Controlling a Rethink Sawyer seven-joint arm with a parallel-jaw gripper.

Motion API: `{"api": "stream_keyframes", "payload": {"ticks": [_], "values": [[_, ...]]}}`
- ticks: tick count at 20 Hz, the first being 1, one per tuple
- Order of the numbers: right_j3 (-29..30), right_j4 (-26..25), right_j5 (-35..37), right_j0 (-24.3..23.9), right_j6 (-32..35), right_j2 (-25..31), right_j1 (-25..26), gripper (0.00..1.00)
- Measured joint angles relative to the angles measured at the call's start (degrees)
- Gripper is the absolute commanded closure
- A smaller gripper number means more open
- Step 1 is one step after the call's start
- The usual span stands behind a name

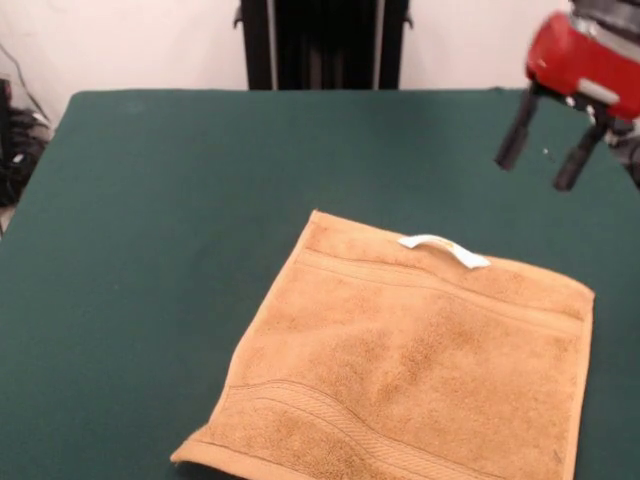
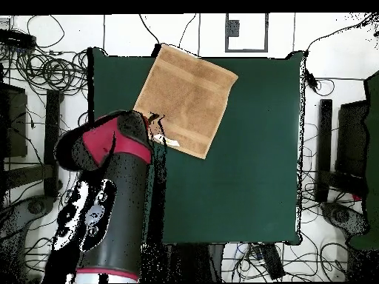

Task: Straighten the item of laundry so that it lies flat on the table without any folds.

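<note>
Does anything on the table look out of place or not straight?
The towel lies flat but turned askew to the table edges, with one corner past the table's edge in the overhead view. Its white tag sticks up. The open gripper hangs apart from it.

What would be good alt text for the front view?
A tan towel lies spread flat on the green table, its white loop tag on the far edge. The robot's claw hangs open above the table at upper right, touching nothing.
</note>
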Motion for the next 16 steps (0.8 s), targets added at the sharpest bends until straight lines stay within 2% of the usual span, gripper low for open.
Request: {"api": "stream_keyframes", "payload": {"ticks": [8, 16], "values": [[1.61, -0.78, 0.02, -6.31, 0.00, 4.47, -7.07, 0.00], [2.09, -3.14, 0.02, -9.82, -0.01, 9.15, -10.25, 0.00]]}}
